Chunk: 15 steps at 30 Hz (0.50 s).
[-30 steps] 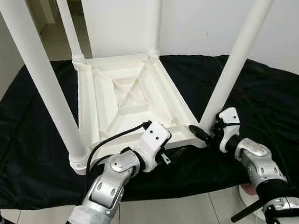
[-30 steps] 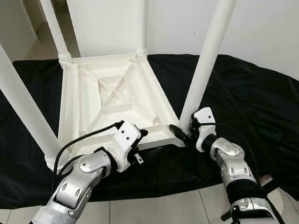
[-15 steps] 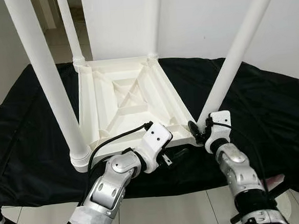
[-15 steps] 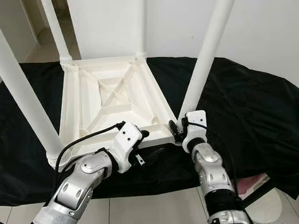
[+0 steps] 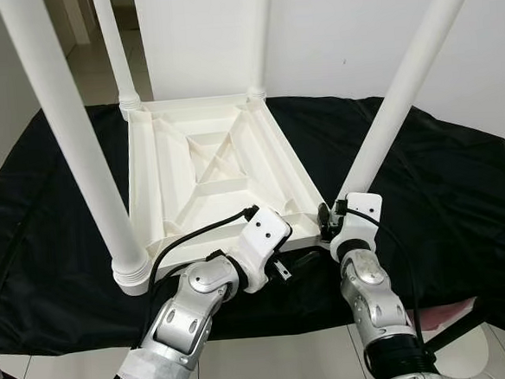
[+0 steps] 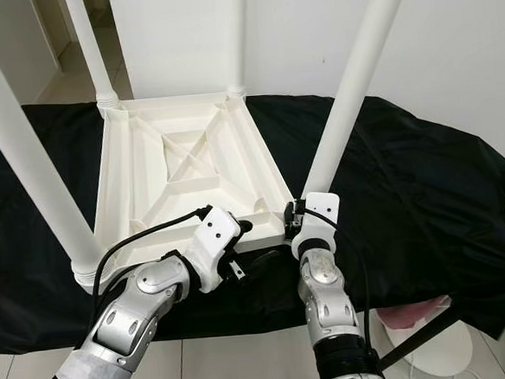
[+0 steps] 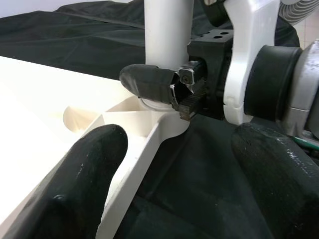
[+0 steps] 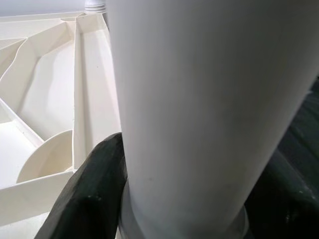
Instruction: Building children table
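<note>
Left eye view: white children's table (image 5: 213, 179) lies upside down on black-draped worktop (image 5: 460, 184), four legs up. Right gripper (image 5: 328, 223) at base of near-right leg (image 5: 386, 119). Left gripper (image 5: 297, 262) low at table's near edge.

Left wrist view: left jaws spread, one finger (image 7: 75, 184) at each side of white frame rim; nothing pinched. Right gripper's fingertip (image 7: 149, 82) against leg base.

Right wrist view: right jaws pinching near-right leg (image 8: 209, 109), black finger (image 8: 92, 194) flanking leg each side, above collar.

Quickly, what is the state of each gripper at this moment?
Left gripper: open, holding nothing, beside the near edge of the upturned table top.
Right gripper: shut on the near right table leg, at its base.
</note>
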### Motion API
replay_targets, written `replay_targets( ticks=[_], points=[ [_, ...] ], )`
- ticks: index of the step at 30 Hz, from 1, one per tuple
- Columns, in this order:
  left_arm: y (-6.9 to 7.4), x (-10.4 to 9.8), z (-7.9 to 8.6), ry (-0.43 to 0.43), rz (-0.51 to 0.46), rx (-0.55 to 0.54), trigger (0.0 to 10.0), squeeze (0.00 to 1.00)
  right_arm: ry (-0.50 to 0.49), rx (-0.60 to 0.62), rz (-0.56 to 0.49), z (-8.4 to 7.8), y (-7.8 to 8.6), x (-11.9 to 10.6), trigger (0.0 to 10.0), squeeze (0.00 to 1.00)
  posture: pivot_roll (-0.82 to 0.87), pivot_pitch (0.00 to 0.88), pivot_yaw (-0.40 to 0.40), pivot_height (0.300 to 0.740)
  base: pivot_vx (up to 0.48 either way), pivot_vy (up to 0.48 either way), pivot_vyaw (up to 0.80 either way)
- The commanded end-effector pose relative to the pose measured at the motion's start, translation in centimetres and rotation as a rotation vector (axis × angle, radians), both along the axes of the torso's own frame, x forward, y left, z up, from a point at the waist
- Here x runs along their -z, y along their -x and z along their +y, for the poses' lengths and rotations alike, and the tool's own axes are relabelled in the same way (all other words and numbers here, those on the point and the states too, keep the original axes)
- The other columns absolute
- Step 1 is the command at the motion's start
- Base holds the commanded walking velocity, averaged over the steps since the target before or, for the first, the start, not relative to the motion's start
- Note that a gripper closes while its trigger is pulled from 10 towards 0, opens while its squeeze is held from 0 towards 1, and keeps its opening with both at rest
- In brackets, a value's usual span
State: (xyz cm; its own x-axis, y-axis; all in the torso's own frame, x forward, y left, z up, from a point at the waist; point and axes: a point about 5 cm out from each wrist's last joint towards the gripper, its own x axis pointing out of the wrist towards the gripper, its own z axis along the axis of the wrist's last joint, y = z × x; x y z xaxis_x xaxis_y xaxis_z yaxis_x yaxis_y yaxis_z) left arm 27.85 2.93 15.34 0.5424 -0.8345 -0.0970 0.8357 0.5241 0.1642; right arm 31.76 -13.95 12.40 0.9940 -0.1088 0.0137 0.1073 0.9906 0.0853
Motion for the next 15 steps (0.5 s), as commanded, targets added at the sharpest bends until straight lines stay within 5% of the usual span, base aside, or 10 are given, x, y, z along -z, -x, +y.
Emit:
replay_targets(
  ticks=[1, 2, 10, 11, 15],
  points=[
    [0.1, 0.3, -0.2, -0.002, 0.007, -0.008, 10.0, 0.0, -0.024, -0.03, 0.025, 0.6, 0.1, 0.5, 10.0, 0.39, 0.04, 0.009, -0.058, 0.74, 0.0, 0.0, 0.0],
    [0.1, 0.4, -0.1, -0.004, 0.007, -0.008, 10.0, 0.0, -0.021, -0.061, -0.002, 0.6, 0.1, 0.1, 10.0, 1.0, 0.04, 0.009, -0.058, 0.74, 0.0, 0.0, 0.0],
    [0.1, 0.4, -0.2, -0.006, 0.008, -0.007, 10.0, 0.0, 0.032, -0.211, -0.078, -0.4, 0.2, -1.2, 10.0, 1.0, 0.04, 0.012, -0.056, 0.74, 0.0, 0.0, 0.0],
    [0.1, 0.4, -0.2, -0.006, 0.008, -0.007, 10.0, 0.0, 0.038, -0.255, -0.078, -0.7, 0.2, -1.3, 10.0, 0.0, 0.04, 0.012, -0.056, 0.74, 0.0, 0.0, 0.0],
    [0.1, 0.4, -0.1, -0.006, 0.008, -0.01, 10.0, 0.0, 0.067, -0.346, -0.092, -1.4, 0.2, -1.7, 10.0, 0.0, 0.04, 0.015, -0.056, 0.74, 0.0, 0.0, 0.0]
  ],
)
